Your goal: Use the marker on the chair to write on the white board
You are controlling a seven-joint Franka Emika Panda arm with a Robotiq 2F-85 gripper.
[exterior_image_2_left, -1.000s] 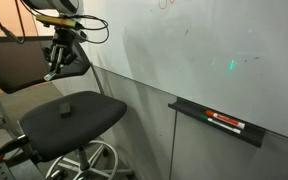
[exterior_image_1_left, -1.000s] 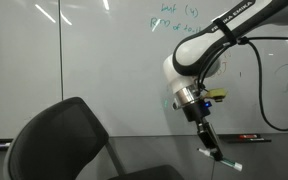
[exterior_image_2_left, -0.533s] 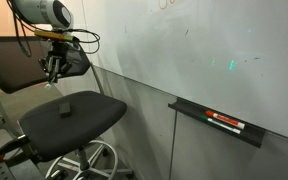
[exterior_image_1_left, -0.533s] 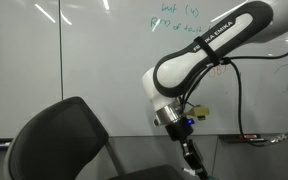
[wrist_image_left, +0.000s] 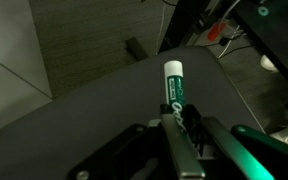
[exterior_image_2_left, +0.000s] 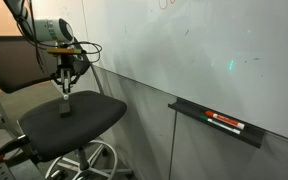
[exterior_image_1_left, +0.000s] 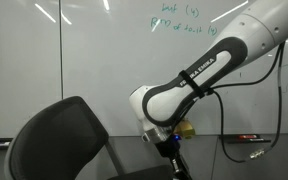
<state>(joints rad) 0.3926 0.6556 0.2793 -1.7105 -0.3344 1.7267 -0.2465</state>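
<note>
Evidently the put-down step: end effector (wrist_image_left: 180, 128) clamped on the marker (wrist_image_left: 174, 88), which projects ahead of it, low over the chair (exterior_image_2_left: 84, 125). Next move: set it down on the seat, then let go.

Marker (wrist_image_left: 174, 88): white barrel, green printed label, rounded pale end. Pinched at its upper end in the closed claw (wrist_image_left: 184, 128), the rest sticking out ahead over the dark seat.

Chair (exterior_image_2_left: 79, 128): black office chair with a broad curved backrest (exterior_image_1_left: 56, 140), seat level, standing just beside the wall.

White board (exterior_image_1_left: 84, 70): large glossy wall panel, upright behind the chair; green handwriting near the top, faint orange scribbles at the upper edge in an exterior view (exterior_image_2_left: 165, 4).
</note>
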